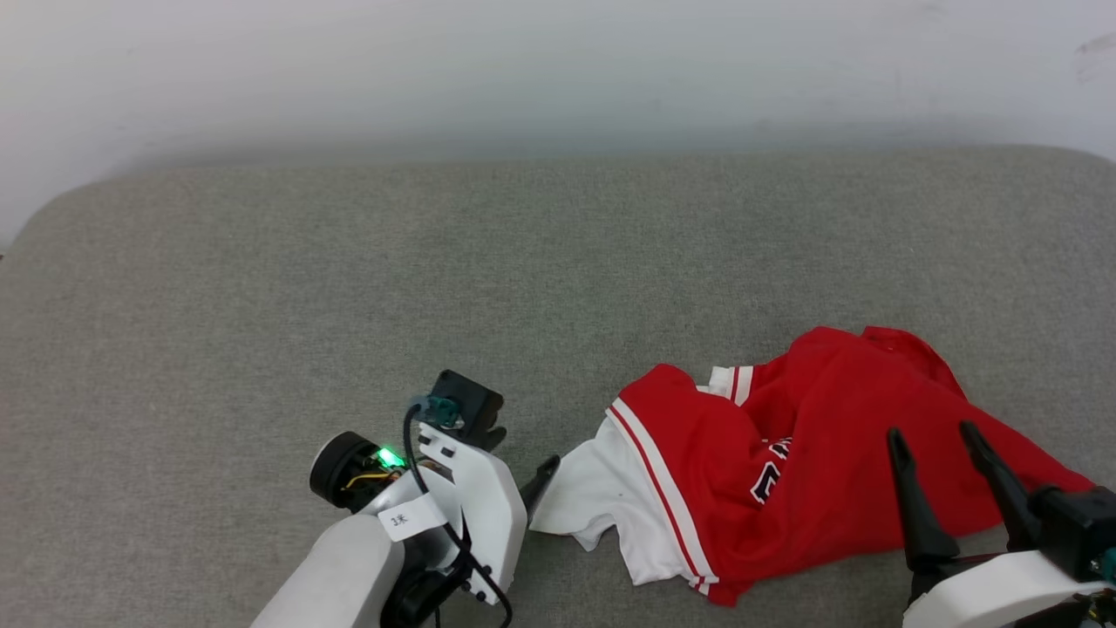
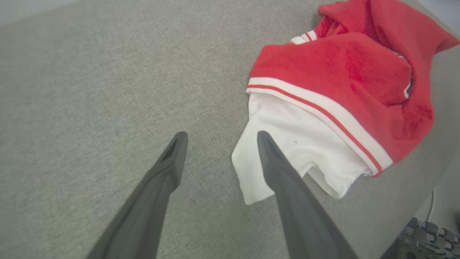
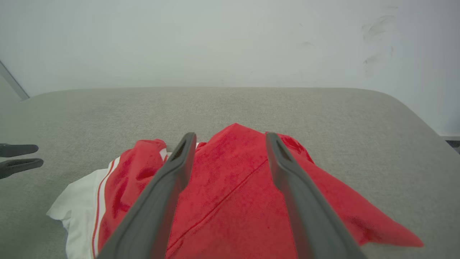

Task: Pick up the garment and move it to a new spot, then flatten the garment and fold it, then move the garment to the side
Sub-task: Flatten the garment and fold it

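Garment (image 1: 811,453) in a crumpled heap on the near right part of the grey padded surface (image 1: 349,288), close to the front edge. Not yet lifted, not flat. White sleeve (image 2: 309,144) splayed out on the heap's left side, striped trim (image 2: 316,108) across it. Bit of black lettering (image 1: 772,471) peeking from a fold.

Left gripper (image 2: 221,135): jaws spread, nothing between them, low over the surface. 1 finger right at the sleeve edge; touching or not, can't tell. Right gripper (image 1: 931,432): jaws spread too, above the red body, no cloth pinched.

Handling, as a guess: light, limp knit, 0 stiffness, likely to drape and bunch on lift. Some cling to the textured cover, no slip worry, not fragile. Best to pinch single-layer edges, not the bunched middle: sleeve hem on the left, red hem or shoulder seam on the right. 2 grips well apart to let it hang open. Risk: catching 2 layers at once.
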You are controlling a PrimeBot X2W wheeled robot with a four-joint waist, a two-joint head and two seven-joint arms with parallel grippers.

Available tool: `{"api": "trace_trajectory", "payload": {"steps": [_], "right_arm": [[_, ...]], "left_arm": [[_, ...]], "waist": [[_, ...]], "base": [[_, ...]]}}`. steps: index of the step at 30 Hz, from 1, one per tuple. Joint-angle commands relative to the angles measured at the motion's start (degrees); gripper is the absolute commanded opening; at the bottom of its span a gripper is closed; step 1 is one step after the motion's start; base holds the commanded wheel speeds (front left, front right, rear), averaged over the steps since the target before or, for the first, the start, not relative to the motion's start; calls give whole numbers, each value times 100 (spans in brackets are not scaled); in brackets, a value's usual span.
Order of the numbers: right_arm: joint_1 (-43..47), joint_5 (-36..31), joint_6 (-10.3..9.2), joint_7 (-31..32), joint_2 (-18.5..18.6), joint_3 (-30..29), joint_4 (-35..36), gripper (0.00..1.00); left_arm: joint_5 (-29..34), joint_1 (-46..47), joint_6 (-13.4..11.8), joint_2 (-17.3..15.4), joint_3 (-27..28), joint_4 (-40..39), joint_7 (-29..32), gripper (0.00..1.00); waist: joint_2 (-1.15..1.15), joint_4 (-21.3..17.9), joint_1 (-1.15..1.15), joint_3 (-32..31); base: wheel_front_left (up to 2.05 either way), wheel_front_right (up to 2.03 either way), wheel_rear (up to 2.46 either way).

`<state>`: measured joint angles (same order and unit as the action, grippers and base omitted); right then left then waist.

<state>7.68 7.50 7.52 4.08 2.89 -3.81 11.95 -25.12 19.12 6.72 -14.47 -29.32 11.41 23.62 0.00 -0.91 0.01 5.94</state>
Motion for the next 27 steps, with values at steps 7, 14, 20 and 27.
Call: {"api": "trace_trajectory", "payload": {"steps": [7,14,20,27], "right_arm": [[-288,93,-5,-168,-3,51,-240,100],[-434,210,-5,-276,-3,29,-481,100],[-425,314,-5,-315,-3,-26,-679,100],[-370,363,-5,-312,-4,-116,-822,100]], "left_arm": [[-281,380,64,-172,-559,334,1031,100],[-538,453,84,-312,-1296,540,1622,0],[-449,743,36,-487,-1186,445,925,0],[-489,626,-438,-876,-519,227,164,0]], "waist": [[0,-288,-1,477],[0,-425,-1,623],[0,-367,-1,539],[0,-160,-1,332]], "base": [[0,0,0],[0,0,0],[0,0,0],[0,0,0]]}}
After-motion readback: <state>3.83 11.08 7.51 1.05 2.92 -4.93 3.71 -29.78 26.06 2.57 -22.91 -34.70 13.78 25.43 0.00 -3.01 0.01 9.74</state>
